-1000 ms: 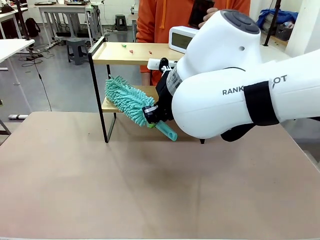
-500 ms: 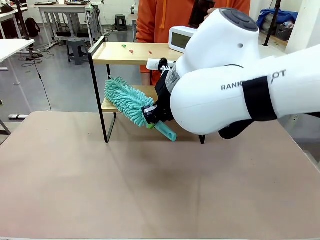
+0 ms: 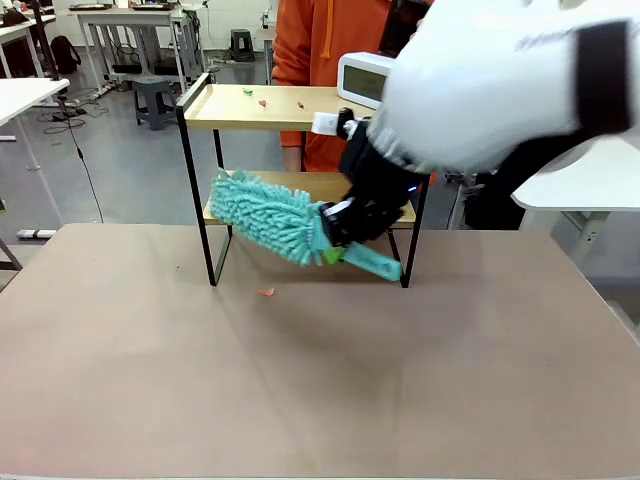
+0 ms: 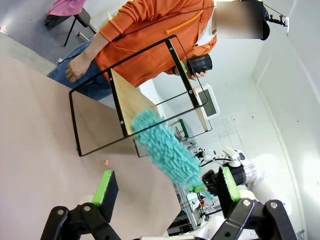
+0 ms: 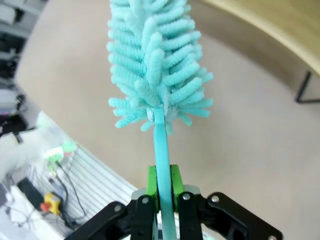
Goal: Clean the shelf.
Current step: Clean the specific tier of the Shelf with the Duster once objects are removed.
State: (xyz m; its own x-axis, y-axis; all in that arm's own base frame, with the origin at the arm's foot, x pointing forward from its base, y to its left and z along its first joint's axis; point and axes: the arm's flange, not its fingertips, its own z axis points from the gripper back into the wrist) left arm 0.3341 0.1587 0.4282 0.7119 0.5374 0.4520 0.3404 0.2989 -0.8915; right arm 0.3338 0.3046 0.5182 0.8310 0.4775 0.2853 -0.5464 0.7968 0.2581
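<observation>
**1. Tool state.** My right gripper (image 5: 162,189) is clamped on the thin teal handle (image 5: 161,145) of a duster (image 3: 268,215). Both green pads press flat against the handle, and the fluffy head points away from my wrist. My left gripper (image 4: 167,180) hangs with its jaws spread wide and nothing between them.

**2. Work position.** The duster head lies at the front edge of the lower board (image 3: 290,180) of the shelf (image 3: 230,108), toward the board's left end. The shelf stands at the far middle of the table (image 3: 300,390), just in front of a person (image 3: 320,40) in orange.

**3. Debris.** Small bits (image 3: 262,100) lie on the top board (image 3: 300,118), near a white clock (image 3: 362,78). One red scrap (image 3: 267,292) lies on the table by the front legs.

**4. Handling.** I judge the shelf light and thin-legged, so a sideways push could slide or tip it. The boards look stiff and smooth, so light strokes should be enough, and the soft head will give way before the wood does. If the shelf needs steadying, I would grip a black corner post with the free gripper rather than a board edge.
</observation>
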